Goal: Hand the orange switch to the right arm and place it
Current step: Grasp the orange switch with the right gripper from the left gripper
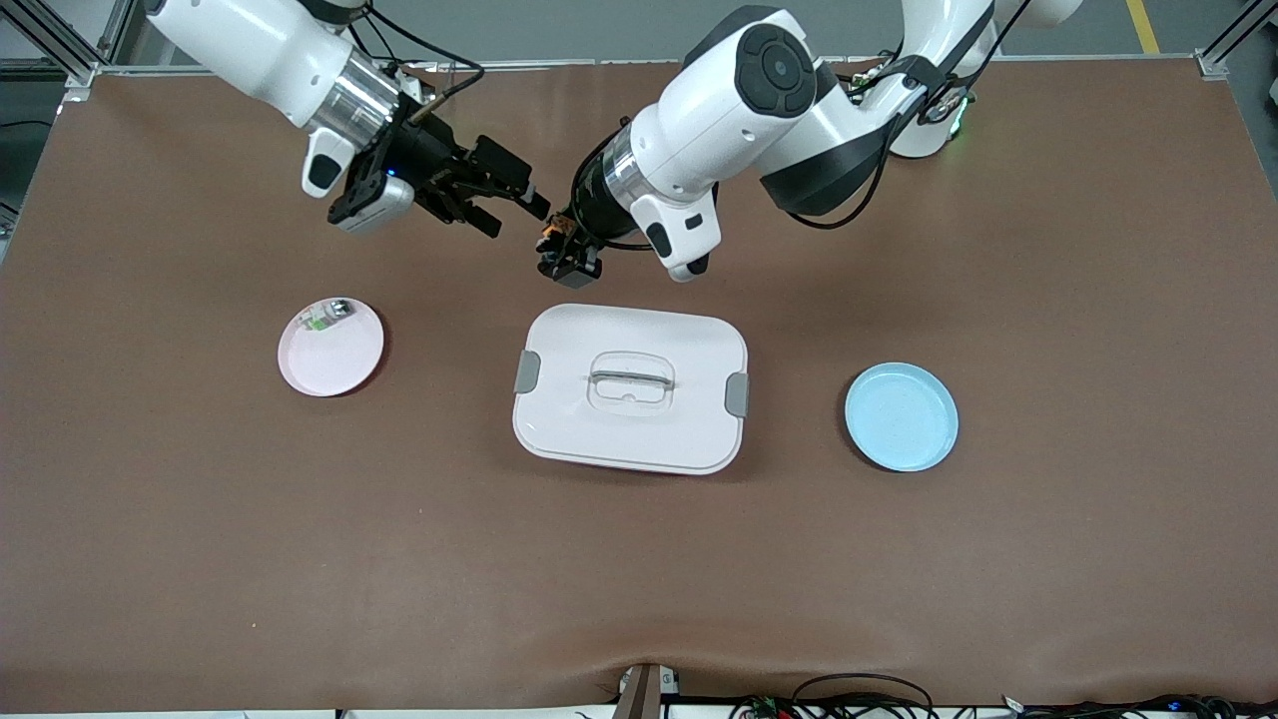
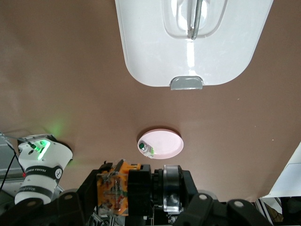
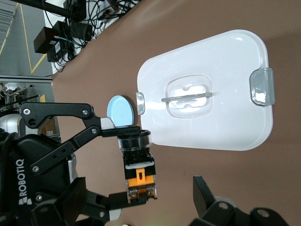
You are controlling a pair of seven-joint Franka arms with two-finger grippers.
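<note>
One white lidded container (image 1: 631,389) sits mid-table (image 1: 1048,559). Above the table just past its edge nearest the robots' bases, the left end effector (image 1: 561,250) is clamped on the single orange switch (image 1: 552,234). The right end effector (image 1: 504,205) hangs beside it, fingers spread wide, holding nothing. Two plates: a pink plate (image 1: 331,348) carrying one small white-and-green part (image 1: 321,318), and a blue plate (image 1: 902,416).

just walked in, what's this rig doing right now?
Mid-handover. The left gripper is shut on the small black-and-orange switch, held in the air over the brown table just above the white lidded box. The right gripper hangs open beside it, not yet on the switch. The pink plate holds a small white-and-green part; the blue plate holds nothing.
</note>
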